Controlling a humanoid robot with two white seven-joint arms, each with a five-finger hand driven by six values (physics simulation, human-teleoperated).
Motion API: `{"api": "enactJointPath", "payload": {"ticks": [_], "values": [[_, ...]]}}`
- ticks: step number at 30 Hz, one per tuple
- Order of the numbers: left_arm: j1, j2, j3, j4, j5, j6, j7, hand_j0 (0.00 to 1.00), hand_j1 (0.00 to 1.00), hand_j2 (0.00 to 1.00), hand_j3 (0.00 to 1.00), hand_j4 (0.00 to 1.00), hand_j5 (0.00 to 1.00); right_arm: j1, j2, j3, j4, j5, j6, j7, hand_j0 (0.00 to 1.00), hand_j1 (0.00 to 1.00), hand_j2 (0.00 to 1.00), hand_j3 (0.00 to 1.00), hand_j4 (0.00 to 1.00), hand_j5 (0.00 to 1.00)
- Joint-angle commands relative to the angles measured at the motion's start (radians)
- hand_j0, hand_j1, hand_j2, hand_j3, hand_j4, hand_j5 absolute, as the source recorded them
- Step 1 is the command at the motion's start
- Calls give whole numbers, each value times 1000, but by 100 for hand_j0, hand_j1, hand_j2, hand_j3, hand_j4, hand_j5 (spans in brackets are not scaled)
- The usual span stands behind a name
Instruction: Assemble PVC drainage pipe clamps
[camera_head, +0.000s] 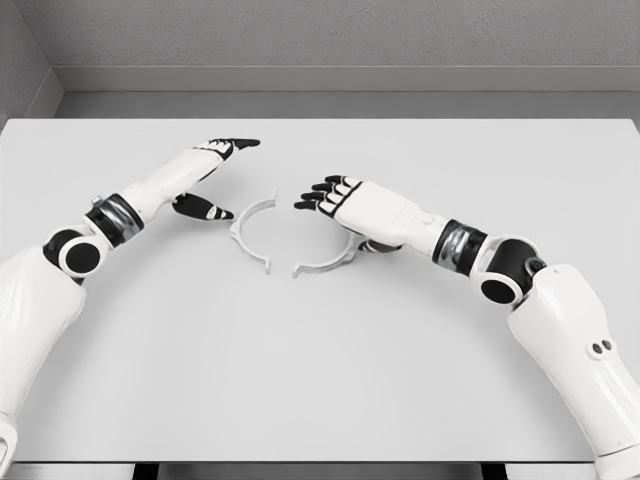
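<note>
White clamp halves (250, 232) (330, 262) | thin arcs | apart on table (320, 380)

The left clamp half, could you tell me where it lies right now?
In the head view, the left clamp half lies on the table near centre, between the left hand and the right clamp half.

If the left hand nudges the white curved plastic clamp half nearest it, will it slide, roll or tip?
The left white curved plastic clamp half lies flat on the light grey table, so it would probably slide or spin rather than roll or tip. Its thin band suggests it is light and may flex slightly. The left hand is open beside it, and a push could drive it into the right clamp half.
</note>
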Motion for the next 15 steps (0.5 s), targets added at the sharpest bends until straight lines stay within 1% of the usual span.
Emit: {"api": "enactJointPath", "payload": {"ticks": [1,2,6,10,11,12,13,14,15], "values": [[0,0,-1,-2,7,1,1,100,100,100,100,100,100,0,2,0,5,-7,1,0,100,100,100,100,100,100],[0,0,-2,-4,7,1,1,100,100,100,100,100,100,-6,18,1,5,-7,1,0,100,100,100,100,100,100],[3,-6,-5,-10,6,1,1,100,100,100,100,100,100,-11,28,1,8,-7,1,0,100,100,100,100,100,100],[6,-11,-7,-14,6,1,1,100,100,100,100,100,100,-20,21,-13,6,-14,1,-1,100,100,100,100,100,100],[6,-11,-7,-14,6,1,1,100,100,100,100,100,100,-20,15,-43,-6,-23,1,-1,100,100,100,100,100,100],[6,-11,-7,-16,4,1,1,100,100,100,100,100,100,-12,14,-108,-30,-31,1,-1,100,100,100,100,100,100],[6,-11,-7,-16,4,1,1,100,100,100,100,100,100,-3,-15,-160,-95,-34,1,0,100,100,100,100,100,100],[6,-11,-7,-22,4,1,1,100,100,100,100,100,100,-2,-46,-168,-122,-65,1,0,100,100,100,100,100,100],[14,-11,-7,-28,4,1,1,100,100,100,100,100,100,-3,-78,-168,-118,-94,1,0,100,100,100,100,100,100]]}}
